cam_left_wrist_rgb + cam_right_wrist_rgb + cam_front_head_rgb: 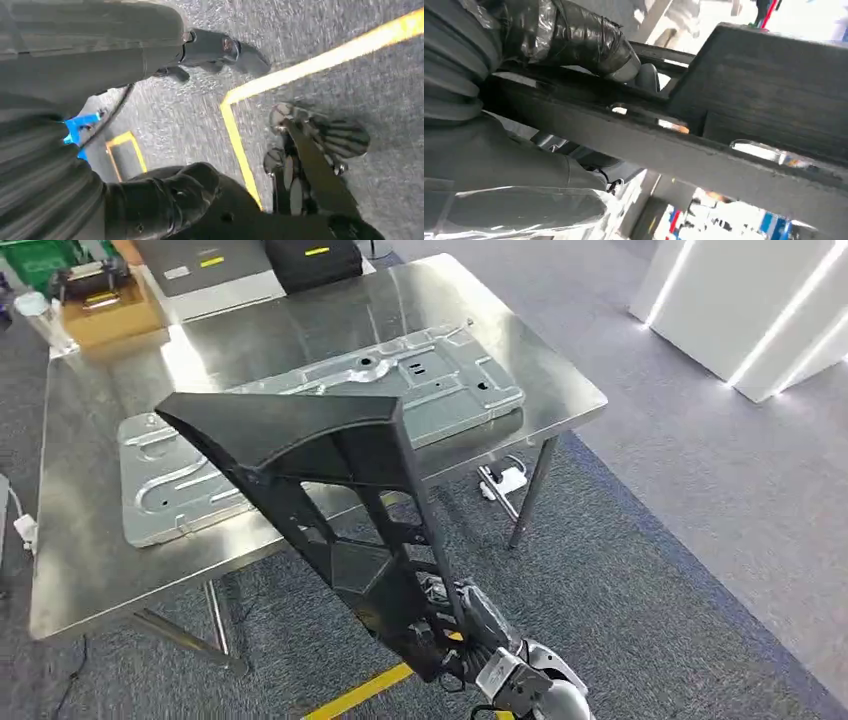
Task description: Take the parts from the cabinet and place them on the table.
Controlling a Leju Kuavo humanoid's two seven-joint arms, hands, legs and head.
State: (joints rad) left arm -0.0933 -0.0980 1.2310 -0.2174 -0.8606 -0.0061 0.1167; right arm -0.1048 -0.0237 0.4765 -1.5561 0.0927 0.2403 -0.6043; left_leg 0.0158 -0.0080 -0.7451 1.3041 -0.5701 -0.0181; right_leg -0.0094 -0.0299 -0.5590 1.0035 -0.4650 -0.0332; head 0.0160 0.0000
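The black plastic part (330,490) is a long ribbed frame with open cut-outs, broad and flat at one end and narrowing to the other. The right hand (470,635) grips its narrow lower end, fingers (589,40) wrapped over one of its bars in the right wrist view, with the part (744,115) crossing just in front of them. From the hand the part's long axis runs up, forward and to the left, tilted rather than upright, so its wide flat head is the far end, away from the hand. That head hangs above the near edge of the steel table (90,570), overlapping in the head view the stamped metal panel (440,380) that lies flat on the tabletop; whether they touch cannot be told.

The table's near edge runs across just beyond the hand, and its right corner is forward and to the right. To the right of the hand lies open grey carpet. A yellow floor line (365,690) passes close under the hand. Boxes and cases sit along the table's far edge.

The left hand (165,200) hangs over the carpet and the yellow line (320,60); its dark fingers are wide open, with nothing visible in them.
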